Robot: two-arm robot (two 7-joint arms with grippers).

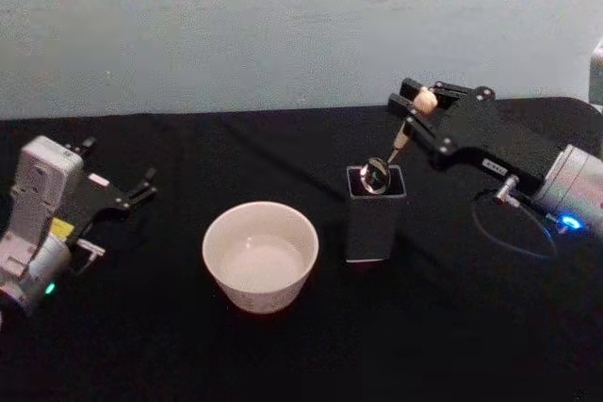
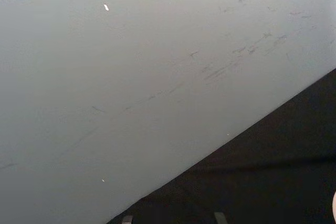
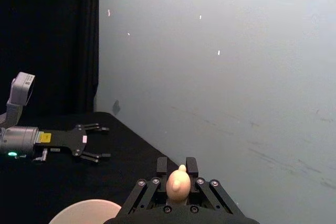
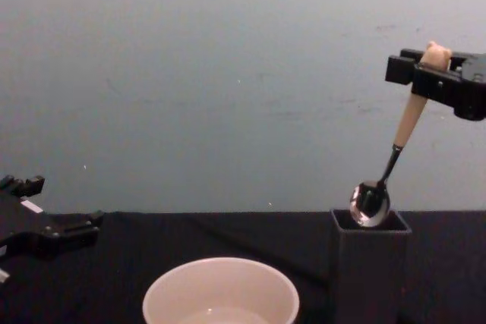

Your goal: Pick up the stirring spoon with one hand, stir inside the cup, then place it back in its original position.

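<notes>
My right gripper (image 1: 411, 101) is shut on the knobby end of the stirring spoon (image 1: 399, 145), up behind the dark square holder (image 1: 375, 218). The spoon hangs tilted, and its shiny bowl sits right at the holder's open top, seen side-on in the chest view as spoon (image 4: 408, 125) over holder (image 4: 368, 271). The right wrist view shows the beige knob of the spoon (image 3: 178, 184) between the right gripper's fingers (image 3: 177, 166). The cream-white cup (image 1: 260, 256) stands to the left of the holder, apart from it. My left gripper (image 1: 146, 185) rests open at the far left of the table.
A black cloth covers the table (image 1: 452, 327), with a pale wall (image 1: 283, 25) close behind. A thin cable (image 1: 509, 233) loops on the cloth under the right arm. Open cloth lies in front of the cup and holder.
</notes>
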